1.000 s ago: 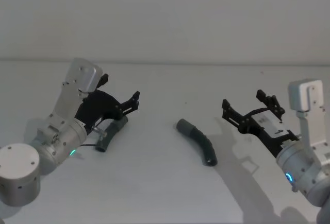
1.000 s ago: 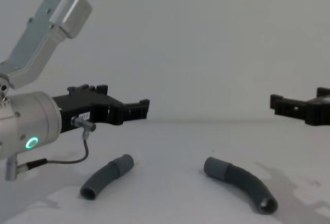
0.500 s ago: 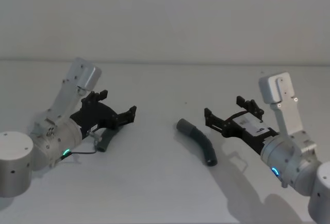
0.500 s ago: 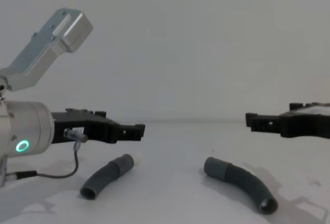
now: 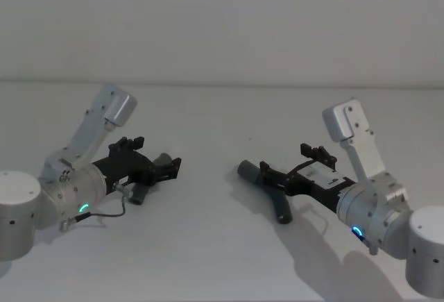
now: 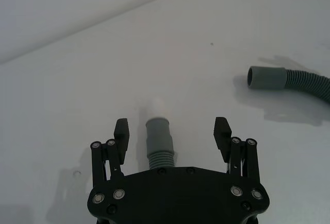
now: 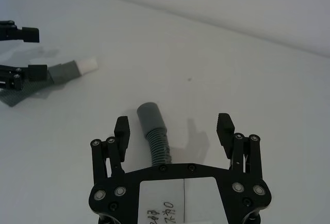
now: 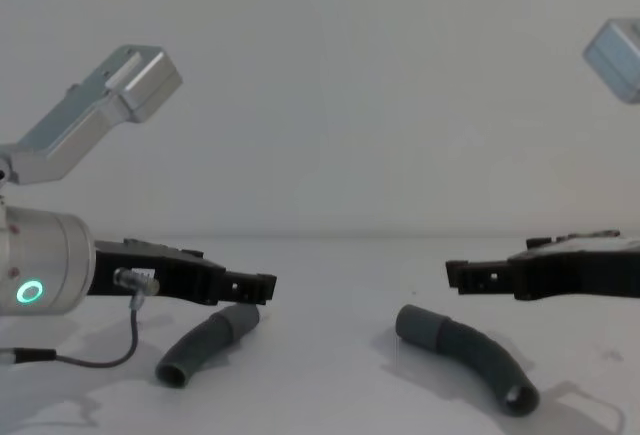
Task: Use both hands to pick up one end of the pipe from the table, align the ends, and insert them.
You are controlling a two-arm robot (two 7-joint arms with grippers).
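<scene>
Head view: the left gripper (image 5: pixel 168 166) hangs low over the shorter pipe piece (image 5: pixel 141 192), the right gripper (image 5: pixel 284 162) over the longer piece (image 5: pixel 247 171), both on the table (image 5: pixel 208 260). Left wrist view: fingers (image 6: pixel 121 131) spread either side of the whitish-tipped cuff (image 6: pixel 157 135). Right wrist view: fingers (image 7: pixel 122 128) spread astride the longer piece's cuff (image 7: pixel 149 116).

Table (image 5: pixel 208 246): bare between short hose (image 8: pixel 205 343) and long hose (image 8: pixel 465 353); left gripper (image 6: pixel 171 126) and right gripper (image 7: pixel 174 122) spread wide over one each
</scene>
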